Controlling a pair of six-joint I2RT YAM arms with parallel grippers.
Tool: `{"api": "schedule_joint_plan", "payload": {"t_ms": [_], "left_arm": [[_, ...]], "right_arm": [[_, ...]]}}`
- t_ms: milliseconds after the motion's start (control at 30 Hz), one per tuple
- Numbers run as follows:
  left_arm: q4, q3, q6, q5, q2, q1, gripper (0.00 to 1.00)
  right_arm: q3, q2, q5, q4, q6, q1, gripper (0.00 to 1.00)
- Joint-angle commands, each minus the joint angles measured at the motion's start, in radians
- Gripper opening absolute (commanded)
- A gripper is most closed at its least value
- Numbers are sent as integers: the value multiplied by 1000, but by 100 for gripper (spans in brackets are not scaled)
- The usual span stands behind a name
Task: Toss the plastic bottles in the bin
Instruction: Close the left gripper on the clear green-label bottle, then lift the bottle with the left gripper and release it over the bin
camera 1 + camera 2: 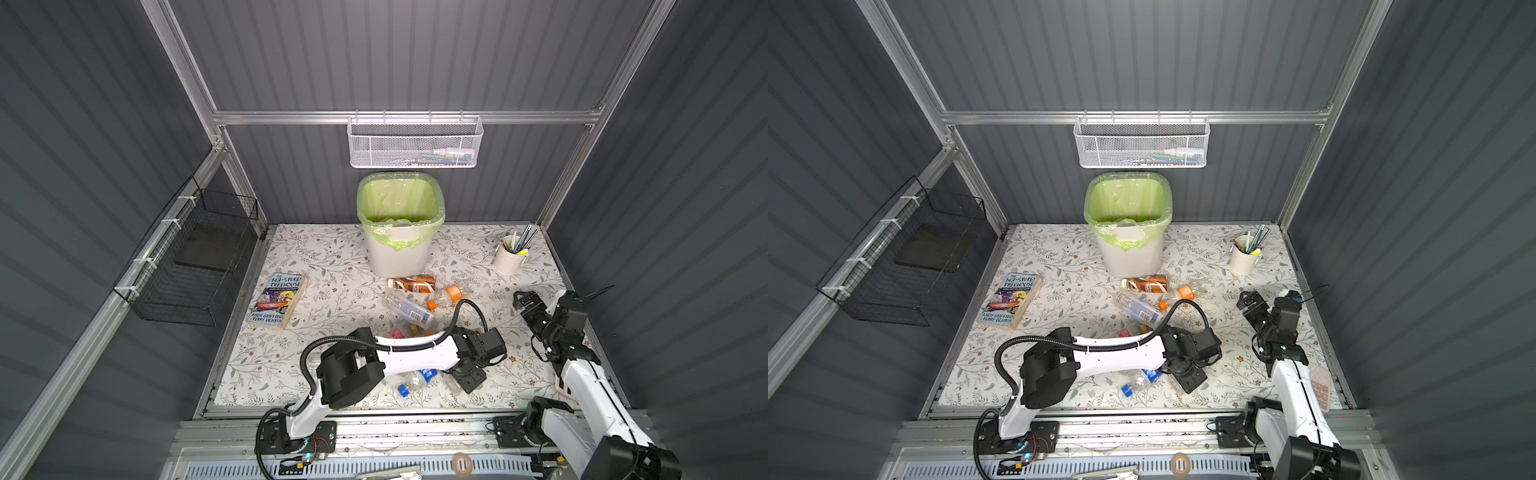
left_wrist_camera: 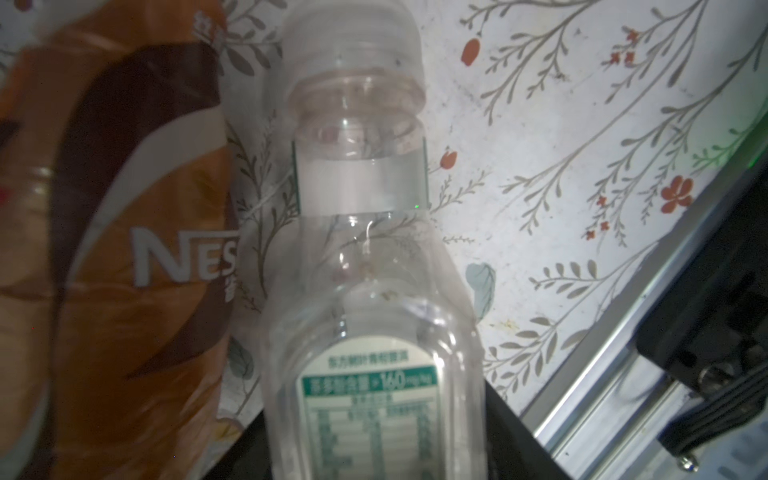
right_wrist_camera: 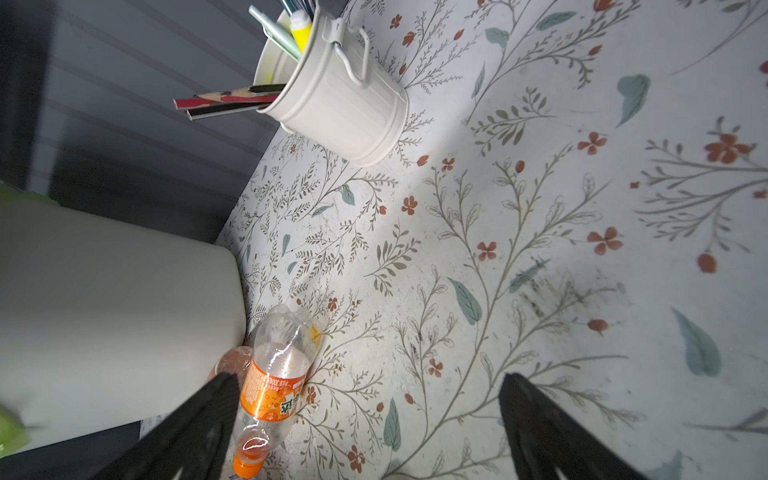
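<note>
While the left gripper (image 1: 467, 379) sits low near the front of the flowery tabletop (image 1: 332, 257), its black fingers (image 2: 515, 453) look clamped on a clear plastic bottle with a green-and-white label (image 2: 365, 291). Meanwhile the right gripper (image 1: 524, 300) hangs with fingers wide apart, nothing in them. A brown-labelled bottle (image 1: 412, 284) and an orange-labelled bottle (image 1: 446, 297) lie in front of the white plastic bin with the light green liner (image 1: 399, 253)
</note>
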Motion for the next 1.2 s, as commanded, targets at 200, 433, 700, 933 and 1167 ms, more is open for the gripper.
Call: {"api": "schedule_joint_plan", "payload": {"t_ms": [200,433,700,933,1167], "left_arm": [[94,-46,18,-31,-117,-6,57],[222,-136,76,-211,-334,-6,57],[390,-239,292,-586,-615,6,61],[542,-190,510,-562,-703,218,62],[301,289,440,-248,-364,604,71]], "right_arm": [[-12,-16,-11,-8,3,-16,99],[-22,-65,-6,-18,-28,-21,99],[-39,-112,-28,19,-22,-21,99],[-30,-114,-102,71,3,-18,99],[23,-109,-183,37,-29,5,99]]}}
